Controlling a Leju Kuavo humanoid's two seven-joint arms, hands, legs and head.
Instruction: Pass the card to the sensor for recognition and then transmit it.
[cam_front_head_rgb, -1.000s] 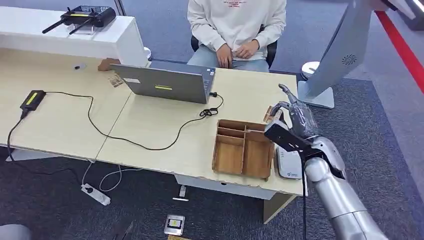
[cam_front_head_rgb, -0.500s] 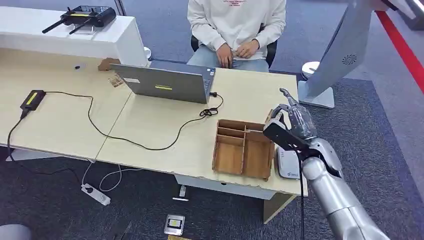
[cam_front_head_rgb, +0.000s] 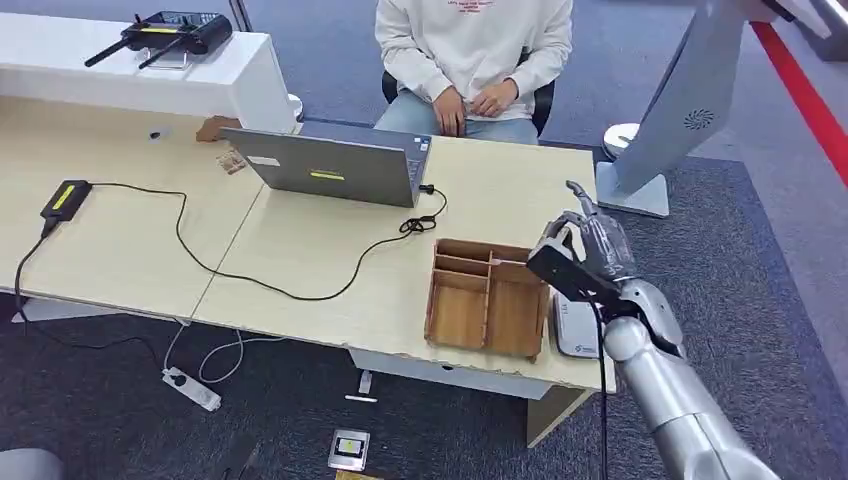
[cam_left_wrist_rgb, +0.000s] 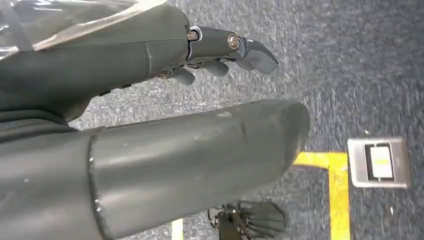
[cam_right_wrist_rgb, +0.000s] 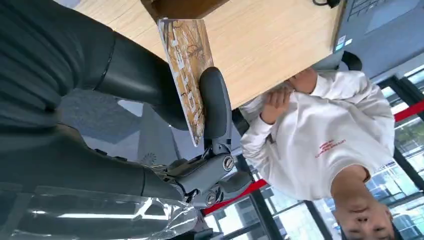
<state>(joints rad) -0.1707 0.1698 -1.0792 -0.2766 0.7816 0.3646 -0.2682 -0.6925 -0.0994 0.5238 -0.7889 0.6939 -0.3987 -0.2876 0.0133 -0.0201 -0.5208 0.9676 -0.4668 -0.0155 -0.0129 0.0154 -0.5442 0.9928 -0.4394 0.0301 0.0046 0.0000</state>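
Observation:
My right hand (cam_front_head_rgb: 590, 250) hovers over the desk's right end, just past the wooden tray (cam_front_head_rgb: 487, 296). In the right wrist view the thumb and a finger (cam_right_wrist_rgb: 215, 105) pinch a brown patterned card (cam_right_wrist_rgb: 186, 70), held on edge above the desk. The white sensor (cam_front_head_rgb: 577, 328) lies flat on the desk beside the tray, below and in front of this hand. My left hand (cam_left_wrist_rgb: 125, 55) hangs over the carpet, fingers apart and holding nothing.
A person in a white sweatshirt (cam_front_head_rgb: 470, 50) sits across the desk behind a grey laptop (cam_front_head_rgb: 330, 165). A black cable (cam_front_head_rgb: 250, 275) runs over the desktop to a small black box (cam_front_head_rgb: 64, 198). A tilted grey monitor (cam_front_head_rgb: 680, 100) stands at the right.
My right hand with the card has come down and slightly nearer, closer to the sensor. Nothing else has moved.

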